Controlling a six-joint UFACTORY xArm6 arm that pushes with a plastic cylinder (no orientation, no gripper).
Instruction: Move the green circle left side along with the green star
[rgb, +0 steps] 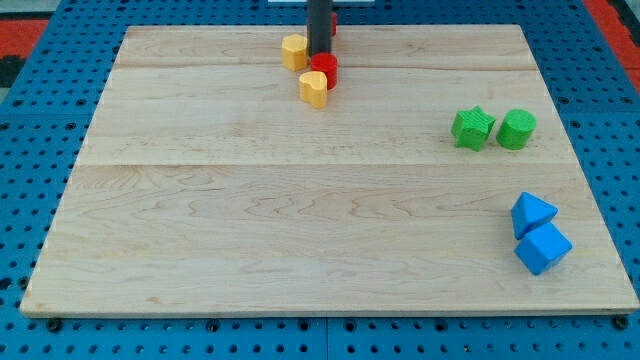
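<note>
The green circle (517, 129) sits at the view's right, touching or nearly touching the green star (472, 128) just to its left. My tip (319, 54) is at the view's top centre, far left of both green blocks. It stands between a yellow block (294, 51) on its left and a red block (324, 68) just below it.
A yellow heart-like block (314, 88) lies below the red one. Another red block (332, 20) is mostly hidden behind the rod. A blue triangle (532, 213) and a blue cube (543, 248) sit at the lower right. The wooden board (250, 220) rests on a blue pegboard.
</note>
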